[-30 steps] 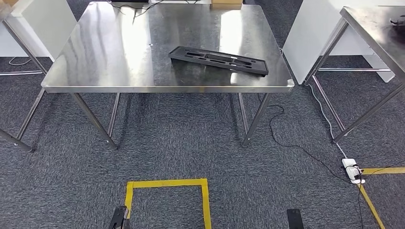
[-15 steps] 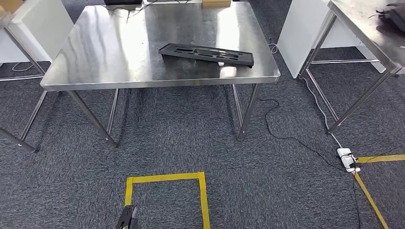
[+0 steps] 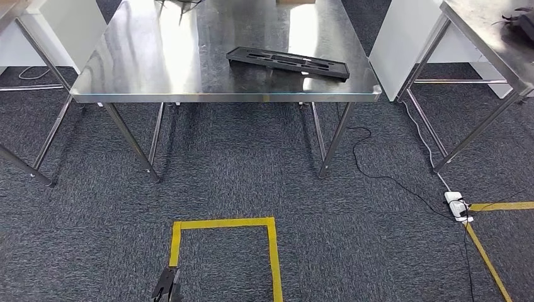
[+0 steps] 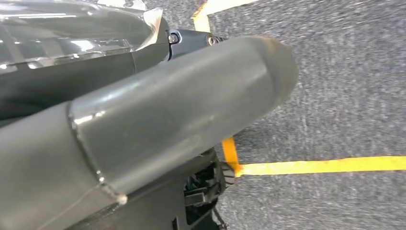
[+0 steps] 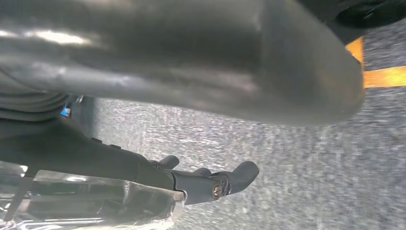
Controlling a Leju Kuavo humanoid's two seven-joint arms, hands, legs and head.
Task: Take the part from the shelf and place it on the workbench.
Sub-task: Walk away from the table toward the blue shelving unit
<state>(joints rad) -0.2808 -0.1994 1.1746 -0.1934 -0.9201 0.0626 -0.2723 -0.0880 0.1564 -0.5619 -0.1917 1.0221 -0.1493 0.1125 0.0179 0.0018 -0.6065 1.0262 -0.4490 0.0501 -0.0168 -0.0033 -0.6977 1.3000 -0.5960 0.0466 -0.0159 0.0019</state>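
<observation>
A long flat black part (image 3: 286,63) with slotted cut-outs lies on the steel workbench (image 3: 157,69), near its front right corner. Both my arms hang low over the carpet, far in front of the bench. My left hand (image 3: 167,290) shows as a dark tip at the bottom edge of the head view. In the left wrist view the left hand (image 4: 167,110) holds nothing, its thick grey thumb over the floor. My right hand (image 5: 201,62) is likewise empty, and its dark fingers (image 5: 230,179) stretch out above the carpet.
A second steel table (image 3: 485,38) stands at the right with a dark object (image 3: 522,22) on it. White panels (image 3: 397,44) stand between the tables. A white power strip (image 3: 458,206) and a black cable lie on the carpet. Yellow tape (image 3: 223,223) marks a square on the floor.
The whole picture has shifted, so the camera moved; the bench now stands slightly farther away and more centred. The part lies unmoved on the bench. The right hand's tip has left the bottom edge.
</observation>
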